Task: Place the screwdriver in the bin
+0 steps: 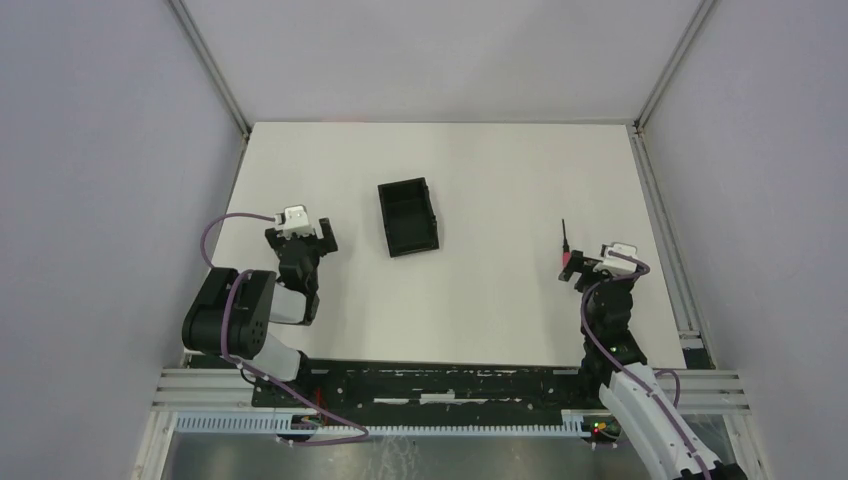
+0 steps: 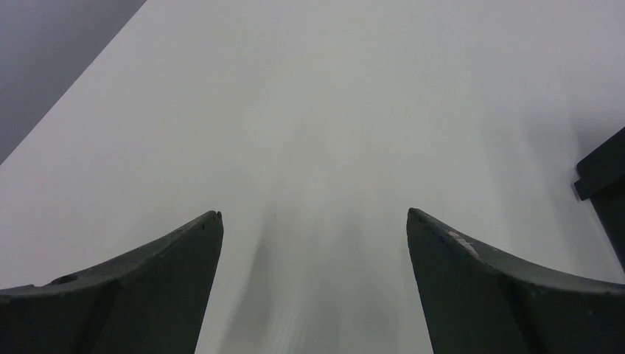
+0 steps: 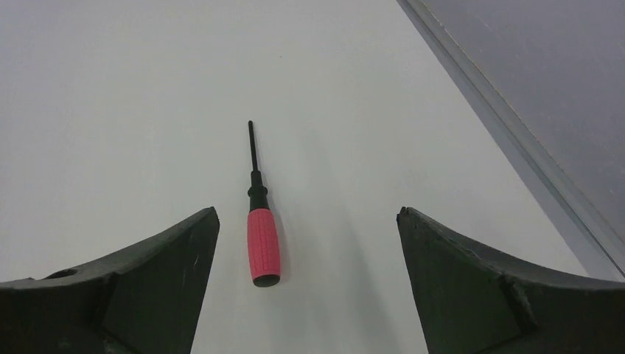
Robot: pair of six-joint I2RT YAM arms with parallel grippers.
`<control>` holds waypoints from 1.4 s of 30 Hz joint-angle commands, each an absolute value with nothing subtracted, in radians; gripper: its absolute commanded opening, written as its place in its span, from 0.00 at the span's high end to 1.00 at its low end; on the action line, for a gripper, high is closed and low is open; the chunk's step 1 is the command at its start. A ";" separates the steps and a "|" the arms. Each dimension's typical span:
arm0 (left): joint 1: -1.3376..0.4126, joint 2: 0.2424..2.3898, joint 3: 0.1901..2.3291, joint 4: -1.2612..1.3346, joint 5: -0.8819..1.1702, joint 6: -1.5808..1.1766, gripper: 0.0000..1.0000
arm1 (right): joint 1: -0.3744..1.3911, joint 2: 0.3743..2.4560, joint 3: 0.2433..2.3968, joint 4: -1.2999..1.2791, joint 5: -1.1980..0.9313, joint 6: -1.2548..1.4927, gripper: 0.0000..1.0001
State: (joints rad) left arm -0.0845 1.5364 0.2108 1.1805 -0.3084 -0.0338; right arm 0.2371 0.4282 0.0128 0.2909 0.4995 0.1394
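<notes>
The screwdriver [image 3: 262, 228], red handle and thin black shaft, lies flat on the white table, shaft pointing away from the arms. It also shows in the top view [image 1: 566, 247] at the right. My right gripper [image 3: 307, 214] is open and hovers over it, the handle lying between the fingers, nearer the left finger [image 3: 169, 258]; nothing is gripped. The right gripper shows in the top view [image 1: 585, 265]. The bin [image 1: 408, 216], black and open, stands at the table's middle. Its corner shows at the right edge of the left wrist view [image 2: 604, 184]. My left gripper [image 2: 313, 214] [image 1: 303, 238] is open and empty, left of the bin.
A metal frame rail [image 3: 516, 133] runs along the table's right edge, close to the right gripper. Grey walls enclose the table on three sides. The arm bases sit on a black rail [image 1: 440, 385] at the near edge.
</notes>
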 commanded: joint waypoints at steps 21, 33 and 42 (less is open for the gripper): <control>-0.083 1.539 0.227 1.216 -0.306 -0.047 0.00 | 0.169 1.559 1.356 -0.745 0.147 0.008 0.05; -0.083 1.539 0.227 1.216 -0.308 -0.047 0.00 | 0.026 1.743 1.007 -0.495 -0.029 -0.017 0.38; -0.084 1.539 0.227 1.216 -0.308 -0.047 0.00 | 0.016 1.739 1.165 -0.662 0.009 -0.040 1.00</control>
